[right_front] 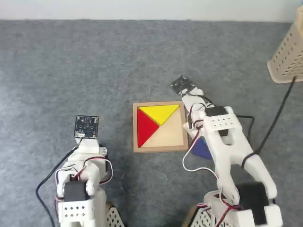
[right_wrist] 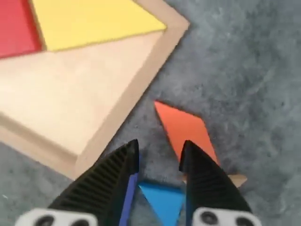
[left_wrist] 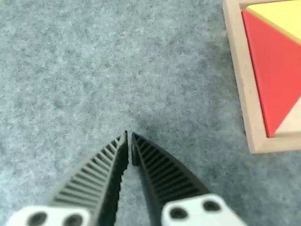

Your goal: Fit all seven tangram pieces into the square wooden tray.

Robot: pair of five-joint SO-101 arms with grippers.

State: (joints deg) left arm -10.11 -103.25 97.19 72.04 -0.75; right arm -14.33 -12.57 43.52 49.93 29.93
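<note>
Two pieces, red triangle (right_front: 146, 126) and yellow triangle (right_front: 159, 113), sit in the tray (right_front: 158, 148) at its 9 and 12 o'clock, likely big ones first. The right claw (right_wrist: 160, 148), narrowly parted and empty, hangs at the tray's 3 o'clock. The orange parallelogram (right_wrist: 186, 127) lies just past its tips, the blue triangle (right_wrist: 162, 200) beneath. The left claw (left_wrist: 129, 136) is closed, parked over the counter (right_front: 71, 61) at the tray's 9 o'clock.

Grey carpet (right_front: 94, 61) covers the table. Beige perforated basket (right_front: 289, 52) stands at the far right edge. White wall (right_front: 142, 9) runs along the far side.
</note>
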